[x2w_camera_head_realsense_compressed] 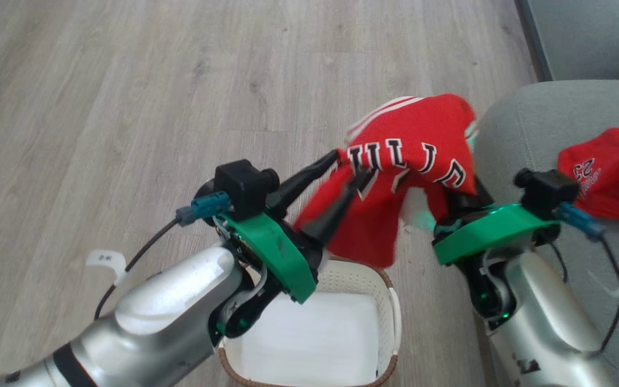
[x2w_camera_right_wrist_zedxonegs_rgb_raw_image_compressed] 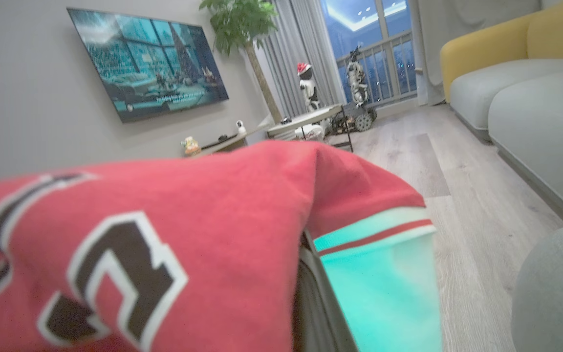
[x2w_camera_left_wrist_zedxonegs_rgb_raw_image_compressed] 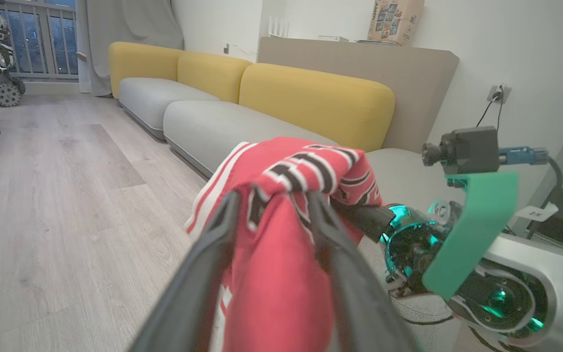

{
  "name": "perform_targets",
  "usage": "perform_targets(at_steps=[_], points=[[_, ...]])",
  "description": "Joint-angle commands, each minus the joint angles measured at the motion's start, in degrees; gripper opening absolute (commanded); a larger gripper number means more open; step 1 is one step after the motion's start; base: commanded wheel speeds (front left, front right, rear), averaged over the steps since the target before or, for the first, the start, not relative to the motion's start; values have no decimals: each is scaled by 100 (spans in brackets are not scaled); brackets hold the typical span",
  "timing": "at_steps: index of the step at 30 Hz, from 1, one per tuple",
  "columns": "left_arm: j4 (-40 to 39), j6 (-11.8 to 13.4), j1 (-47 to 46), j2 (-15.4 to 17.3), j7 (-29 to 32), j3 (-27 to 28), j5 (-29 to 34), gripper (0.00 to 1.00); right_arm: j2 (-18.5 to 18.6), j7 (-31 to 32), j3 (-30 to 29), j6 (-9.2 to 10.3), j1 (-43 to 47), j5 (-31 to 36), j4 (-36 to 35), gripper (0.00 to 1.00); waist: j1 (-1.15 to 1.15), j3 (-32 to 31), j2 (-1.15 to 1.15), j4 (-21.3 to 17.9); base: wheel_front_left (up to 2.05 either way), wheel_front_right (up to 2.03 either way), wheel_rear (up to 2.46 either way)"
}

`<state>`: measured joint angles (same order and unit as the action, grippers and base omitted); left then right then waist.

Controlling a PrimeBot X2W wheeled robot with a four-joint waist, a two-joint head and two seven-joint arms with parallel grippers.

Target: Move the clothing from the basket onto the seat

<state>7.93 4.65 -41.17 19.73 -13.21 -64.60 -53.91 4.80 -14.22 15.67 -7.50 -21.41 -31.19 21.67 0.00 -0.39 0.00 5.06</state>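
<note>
Pale wood flooring runs across the head view, with the basket (x2w_camera_head_realsense_compressed: 353, 276) at the bottom centre showing its white liner sheet (x2w_camera_head_realsense_compressed: 309, 333). Above the basket's far rim a red jersey (x2w_camera_head_realsense_compressed: 411, 145) hangs in the air between both arms, just left of the seat (x2w_camera_head_realsense_compressed: 530, 123). The left gripper (x2w_camera_head_realsense_compressed: 348, 167) meets the jersey's left edge with its jaws standing apart. The right gripper (x2w_camera_head_realsense_compressed: 459, 200) sits under the jersey's right side, its fingers covered by cloth. A second red garment (x2w_camera_head_realsense_compressed: 605, 177) lies crumpled on the seat, well apart from both grippers.

From the left wrist view, grey sofa cushions with yellow backs (x2w_camera_left_wrist_zedxonegs_rgb_raw_image_compressed: 311, 98) line the wall. The jersey is draped over the two spread fingers (x2w_camera_left_wrist_zedxonegs_rgb_raw_image_compressed: 213, 244) and falls between them.

From the right wrist view, the jersey lies over most of the gripper; one dark finger (x2w_camera_right_wrist_zedxonegs_rgb_raw_image_compressed: 311, 303) shows beneath it, so whether those jaws grip cannot be told.
</note>
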Motion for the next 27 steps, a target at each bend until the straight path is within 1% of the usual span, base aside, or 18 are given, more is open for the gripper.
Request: perform_targets(at_steps=[1,5,6,11,17,22,27], points=[[-192,30,-214,129,-47,242,-44,100,-122,-77,-66,1,-133,-52,-362,0,0,8,0,-60,0,0,0],[-282,36,-128,154,-61,192,-8,100,-140,-77,-418,1,-47,-222,-668,0,0,21,0,-212,0,0,0],[-282,36,-128,154,-61,192,-8,100,-140,-77,-418,1,-47,-222,-668,0,0,21,0,-212,0,0,0],[-337,84,16,224,-89,193,23,100,-37,-77,-758,1,16,-360,-963,0,0,60,0,-517,0,0,0],[-361,155,107,348,-118,237,128,100,184,-68,-1029,1,178,-475,-1380,0,0,242,0,-1075,0,0,0],[-388,187,159,429,-146,347,228,100,284,72,-1077,1,354,-555,-1747,0,0,373,0,-1632,0,0,0],[-426,213,173,489,-159,449,323,100,300,154,-1151,1,493,-541,-2089,0,0,472,0,-2157,0,0,0]])
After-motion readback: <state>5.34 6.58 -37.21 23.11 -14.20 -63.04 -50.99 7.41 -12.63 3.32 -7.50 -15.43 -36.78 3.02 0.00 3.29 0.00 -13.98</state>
